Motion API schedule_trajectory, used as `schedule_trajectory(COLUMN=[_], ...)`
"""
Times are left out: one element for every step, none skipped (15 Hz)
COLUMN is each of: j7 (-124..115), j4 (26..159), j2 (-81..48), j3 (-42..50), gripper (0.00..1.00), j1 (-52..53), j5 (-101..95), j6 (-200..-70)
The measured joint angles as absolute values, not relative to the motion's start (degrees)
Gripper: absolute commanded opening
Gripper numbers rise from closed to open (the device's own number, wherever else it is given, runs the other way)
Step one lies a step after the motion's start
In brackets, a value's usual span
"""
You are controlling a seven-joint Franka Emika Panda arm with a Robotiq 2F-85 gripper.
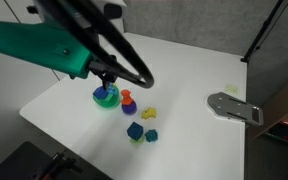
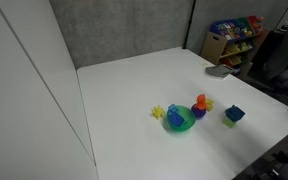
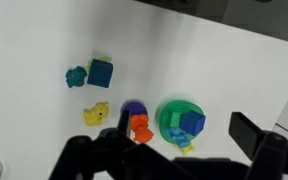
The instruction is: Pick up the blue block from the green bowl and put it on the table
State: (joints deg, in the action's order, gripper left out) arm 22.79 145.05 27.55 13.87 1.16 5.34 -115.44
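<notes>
So the blue block (image 3: pixel 192 122) is sitting inside the green bowl (image 3: pixel 174 108), off to one side of it rather than dead centre, and you can see it poking up in there in an exterior view (image 2: pixel 174 114) too. The gripper (image 3: pixel 166 150) hangs high above the table with its jaws spread wide, one dark finger on each side of the wrist view, and nothing between them. In an exterior view the gripper (image 1: pixel 106 78) is well above the bowl (image 1: pixel 106 96), not touching it as far as I can tell. Just beside the bowl stands a red-and-purple stacked toy (image 3: pixel 134 122), with a yellow piece (image 3: pixel 96 114) near that. Well apart from the bowl are another blue cube (image 3: pixel 101 72) and a small cyan piece (image 3: pixel 76 76), those two right next to each other. All of it sits on the white table (image 1: pixel 184 70), and a grey metal plate (image 1: pixel 234 107) lies near its far edge.
</notes>
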Motion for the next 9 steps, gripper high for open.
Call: schedule_trajectory(j7=[22.6, 22.4, 22.0, 21.6, 21.0, 20.3, 19.5, 18.7, 17.8], j4=[145.0, 145.0, 144.9, 144.7, 144.5, 144.2, 143.9, 143.7, 143.5], j2=[27.4, 27.2, 27.1, 26.9, 26.6, 26.3, 26.0, 25.6, 25.0], j3=[13.4, 12.8, 12.1, 11.3, 10.5, 9.6, 8.7, 7.7, 6.8], gripper=[1.00, 1.00, 1.00, 1.00, 1.00, 1.00, 1.00, 1.00, 1.00], j1=[1.2, 1.2, 1.2, 1.2, 1.2, 1.3, 1.3, 1.4, 1.5], j5=[5.3, 5.3, 5.3, 5.3, 5.3, 5.3, 5.3, 5.3, 5.3], j6=[-115.4, -115.5, -115.6, -115.8, -116.0, -116.4, -117.0, -117.8, -118.6])
